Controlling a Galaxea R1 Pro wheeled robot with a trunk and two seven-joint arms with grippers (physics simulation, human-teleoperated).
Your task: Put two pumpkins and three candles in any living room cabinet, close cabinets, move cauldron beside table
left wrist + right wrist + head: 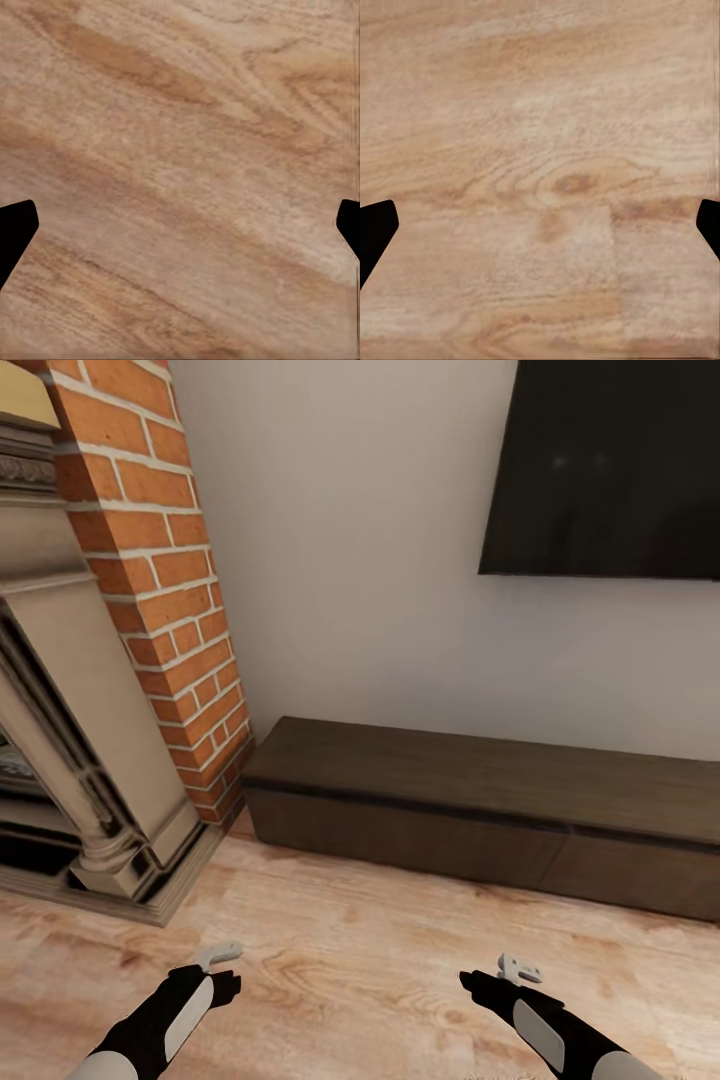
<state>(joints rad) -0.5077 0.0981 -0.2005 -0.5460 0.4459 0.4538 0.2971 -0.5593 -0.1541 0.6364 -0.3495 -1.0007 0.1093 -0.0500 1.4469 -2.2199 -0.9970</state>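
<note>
The cabinet [480, 810], long, low and dark brown, stands against the white wall ahead of me, and all its flat fronts sit flush and closed. Over the wooden floor, well short of it, my left gripper [218, 958] and right gripper [520, 968] hang low at the near edge of the head view. In the left wrist view the left gripper [180, 232] is open over bare planks, its black fingertips [15, 232] far apart. The right gripper [540, 232] is open the same way, with nothing between its fingertips [375, 232]. Pumpkins, candles, cauldron and table are out of view.
A red brick chimney [165, 590] and a beige stone fireplace surround [90, 760] stand at the left, their plinth jutting onto the floor. A black flat screen [610, 465] hangs on the wall above the cabinet. Light wooden floor [360, 950] lies between me and the cabinet.
</note>
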